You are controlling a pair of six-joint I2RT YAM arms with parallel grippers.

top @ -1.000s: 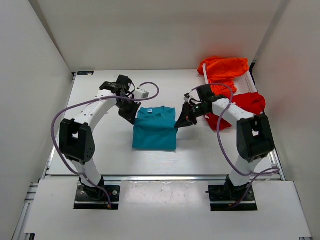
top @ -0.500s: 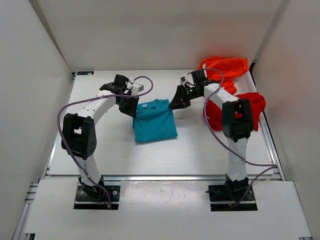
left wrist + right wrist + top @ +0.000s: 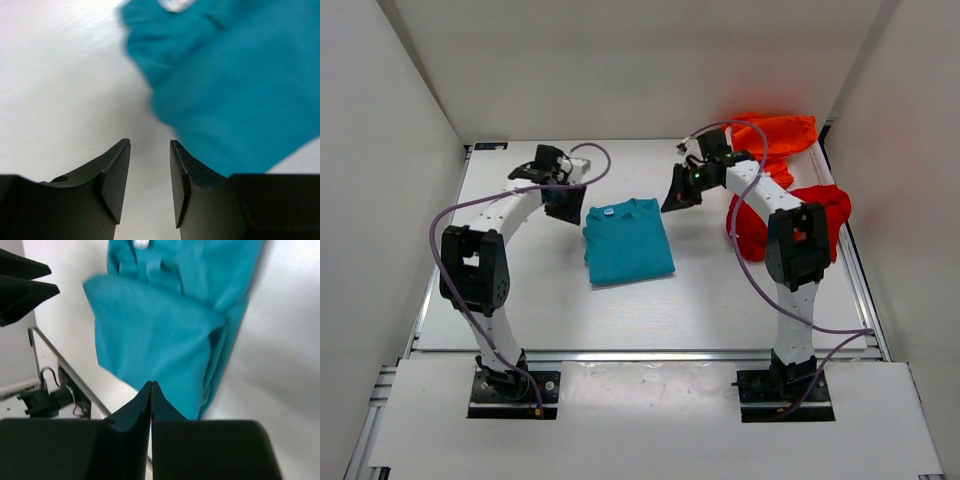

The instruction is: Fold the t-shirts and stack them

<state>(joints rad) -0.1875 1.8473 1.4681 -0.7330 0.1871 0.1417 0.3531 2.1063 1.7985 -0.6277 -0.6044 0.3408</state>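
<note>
White desk (image 3: pixel 520 300), matte, enclosed on three sides by plain white panels: left wall (image 3: pixel 380 200), back wall (image 3: pixel 640 70), right wall (image 3: pixel 910 220). Metal rail (image 3: pixel 640 354) runs along the near edge, with a white board (image 3: pixel 650 410) in front of it. Lighting even and diffuse; shadows soft.

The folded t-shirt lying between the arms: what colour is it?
The t-shirt is teal-blue, clearest in the top external view.

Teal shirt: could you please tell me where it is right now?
In the top view, the teal shirt lies folded near mid-table, between the left gripper and the right gripper, left of the red shirt.
</note>
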